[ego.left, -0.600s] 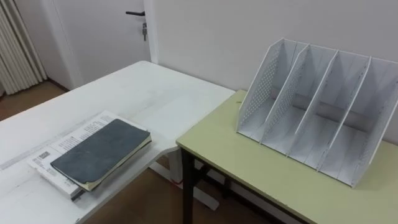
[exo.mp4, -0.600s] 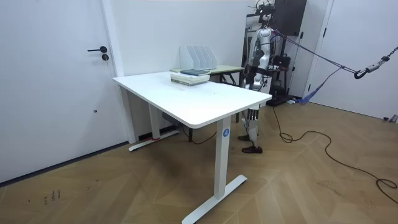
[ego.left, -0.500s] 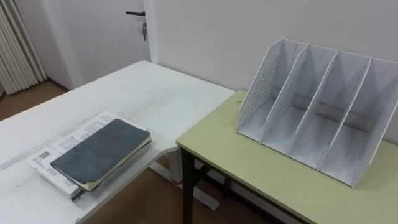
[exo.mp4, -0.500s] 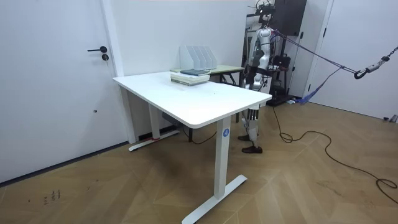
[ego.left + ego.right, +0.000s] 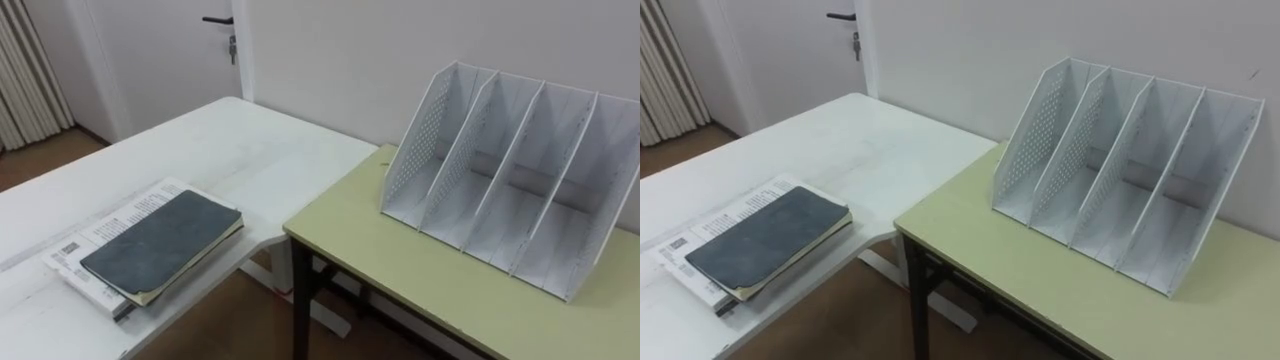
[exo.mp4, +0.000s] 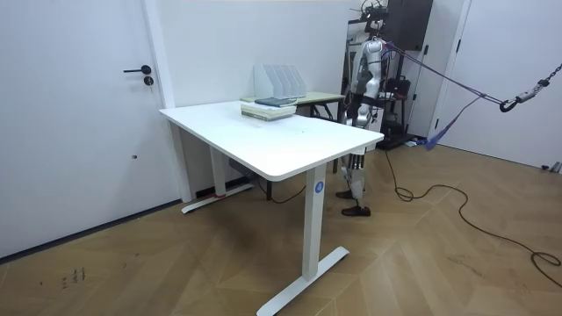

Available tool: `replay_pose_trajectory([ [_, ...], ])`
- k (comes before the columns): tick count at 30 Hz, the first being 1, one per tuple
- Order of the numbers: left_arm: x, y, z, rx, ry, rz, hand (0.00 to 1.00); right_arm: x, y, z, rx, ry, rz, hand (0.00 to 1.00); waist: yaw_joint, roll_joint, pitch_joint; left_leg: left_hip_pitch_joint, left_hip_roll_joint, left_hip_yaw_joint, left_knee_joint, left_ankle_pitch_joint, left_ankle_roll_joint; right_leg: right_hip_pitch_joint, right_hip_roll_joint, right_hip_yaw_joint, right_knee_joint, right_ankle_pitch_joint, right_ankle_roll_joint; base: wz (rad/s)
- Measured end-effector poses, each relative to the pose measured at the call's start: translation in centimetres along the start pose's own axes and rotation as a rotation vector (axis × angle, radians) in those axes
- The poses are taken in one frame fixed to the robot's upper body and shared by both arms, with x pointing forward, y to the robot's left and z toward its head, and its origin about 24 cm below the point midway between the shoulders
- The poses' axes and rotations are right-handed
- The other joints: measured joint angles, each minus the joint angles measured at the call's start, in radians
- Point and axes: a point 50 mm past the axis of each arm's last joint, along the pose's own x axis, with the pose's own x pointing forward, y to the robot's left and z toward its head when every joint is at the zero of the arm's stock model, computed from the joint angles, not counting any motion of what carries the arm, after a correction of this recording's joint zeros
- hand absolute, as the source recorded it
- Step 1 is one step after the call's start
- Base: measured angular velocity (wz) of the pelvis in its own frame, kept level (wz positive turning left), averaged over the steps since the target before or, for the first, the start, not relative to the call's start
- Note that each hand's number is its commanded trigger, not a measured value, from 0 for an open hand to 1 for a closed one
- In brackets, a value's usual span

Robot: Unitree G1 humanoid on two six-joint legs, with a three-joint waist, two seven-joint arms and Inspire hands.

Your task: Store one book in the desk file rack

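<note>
A dark grey book (image 5: 163, 243) lies flat on top of a white printed book (image 5: 82, 252) near the corner of the white table (image 5: 230, 150). The white file rack (image 5: 510, 175) stands upright on the green desk (image 5: 400, 270) against the wall, and its slots hold nothing. In the room view I stand beside the green desk, behind the white table's far corner. My left hand (image 6: 350, 112) and right hand (image 6: 379, 105) hang low at my sides, well away from the book stack (image 6: 270, 107) and the rack (image 6: 279, 81).
A gap of floor separates the white table's corner from the green desk's black leg (image 5: 301, 310). A door (image 5: 170, 60) with a dark handle is in the wall behind the white table. A curtain (image 5: 30, 70) hangs at the far left.
</note>
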Motion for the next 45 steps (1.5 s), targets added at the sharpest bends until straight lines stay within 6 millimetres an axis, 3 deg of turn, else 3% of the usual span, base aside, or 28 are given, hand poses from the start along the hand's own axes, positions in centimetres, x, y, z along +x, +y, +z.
replay_pose_trajectory([
  [5,-0.2,0.5,1.4,0.051,-0.067,0.029,0.0,0.0,-0.1,0.5,-0.016,-0.032,-0.007,0.0,-0.004,0.0,0.0006,-0.002,-0.001,0.002,0.001,0.0,0.0,-0.001,-0.001,0.001,-0.001,0.0,0.0,0.0],
  [12,-1.3,2.1,6.8,0.128,-0.291,0.142,0.0,-0.1,-0.4,1.6,-0.045,-0.089,-0.04,0.0,-0.007,0.001,0.0017,-0.008,-0.001,-0.005,-0.004,0.0,0.0,-0.005,0.005,-0.003,-0.005,0.0,0.001,0.01],
  [22,-4.6,0.4,13.3,0.362,-0.613,0.22,0.0,-0.3,-0.7,3.0,-0.132,-0.147,-0.065,0.0,-0.049,0.005,0.0008,-0.019,-0.005,-0.015,-0.003,0.001,0.0,-0.003,0.002,-0.013,-0.018,0.003,0.004,0.02],
  [32,-6.6,-1.6,16.0,0.62,-0.756,0.263,0.0,-0.4,-0.7,3.5,-0.151,-0.173,-0.067,0.0,-0.074,0.001,0.0044,-0.022,-0.006,-0.011,-0.003,0.001,0.0,-0.005,0.002,-0.006,-0.019,0.002,0.005,-0.01],
  [36,-9.3,-2.7,18.2,0.752,-0.903,0.332,0.0,-0.5,-0.8,3.9,-0.171,-0.18,-0.07,0.0,-0.086,0.004,0.0052,-0.04,-0.007,-0.005,0.0,0.001,0.001,-0.022,0.001,-0.009,-0.027,0.003,0.008,0.05],
  [40,-11.4,-3.5,19.5,0.787,-1.013,0.366,0.0,-0.5,-0.6,3.7,-0.191,-0.173,-0.067,0.0,-0.091,0.007,0.0043,-0.035,-0.006,-0.004,-0.001,0.002,0.001,-0.004,0.002,-0.015,-0.036,0.008,0.008,0.04],
  [45,-12.2,-3.2,19.8,0.815,-1.052,0.411,0.0,-0.5,-0.5,3.9,-0.228,-0.177,-0.068,0.0,-0.094,0.007,0.0041,-0.034,-0.006,-0.007,-0.002,0.002,0.001,0.003,0.002,-0.016,-0.038,0.008,0.008,0.0],
])
